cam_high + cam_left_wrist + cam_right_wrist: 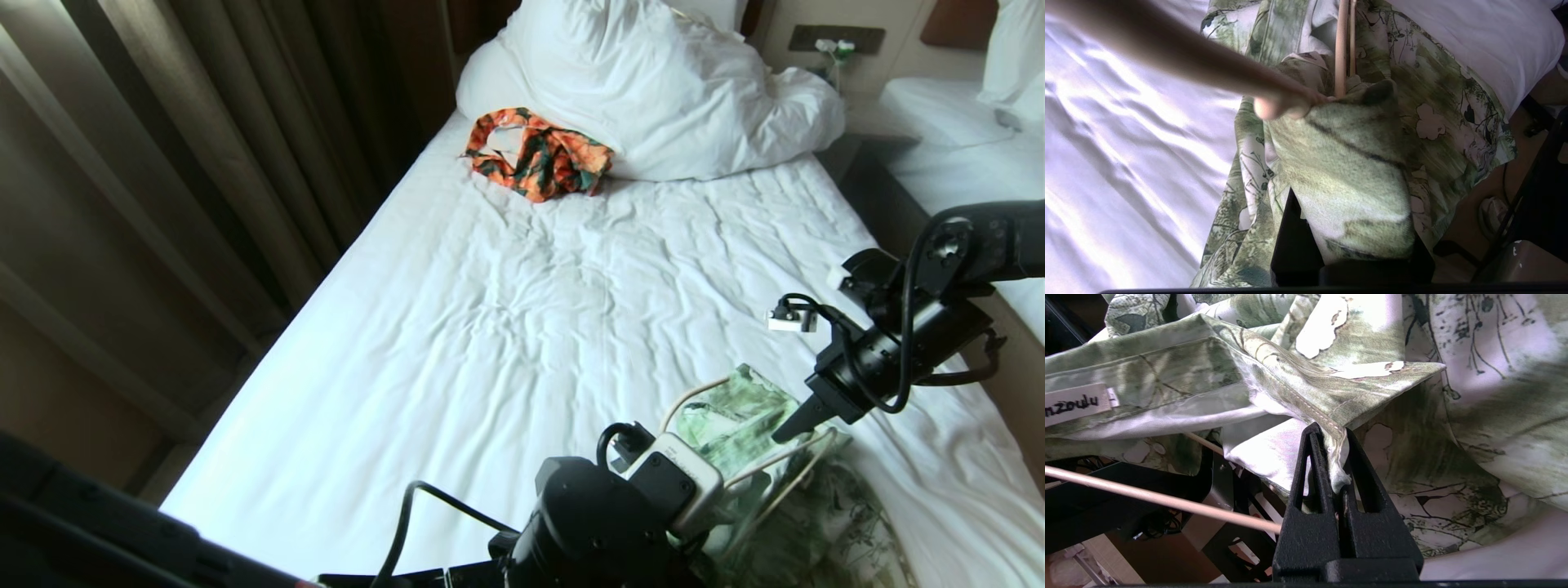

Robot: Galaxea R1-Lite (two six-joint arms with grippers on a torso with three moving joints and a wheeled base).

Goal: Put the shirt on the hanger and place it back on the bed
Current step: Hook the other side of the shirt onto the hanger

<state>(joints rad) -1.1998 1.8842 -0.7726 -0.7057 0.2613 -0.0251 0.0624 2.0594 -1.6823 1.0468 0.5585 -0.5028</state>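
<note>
Shirt [751, 433] lies bunched at lower right of the head view, on the bed [490, 327]. Its collar edge is pinched in the closed right end effector [1333, 457]; fabric and hanger [1342, 49] are clamped by the left end effector [1331, 98].

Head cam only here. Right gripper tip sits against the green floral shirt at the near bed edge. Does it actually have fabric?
Observer: Yes. The right wrist view shows the right gripper with its jaws shut on a stitched edge of the light green floral shirt, just below the collar.
Operator: Where's the hanger there?
Observer: One rod of the thin cream wire hanger runs up to the side of that gripper, below the collar's neck label.
Operator: Left gripper?
Observer: In the left wrist view, shirt cloth drapes over the left gripper and hides its jaws. Two hanger rods end right at it.
</note>
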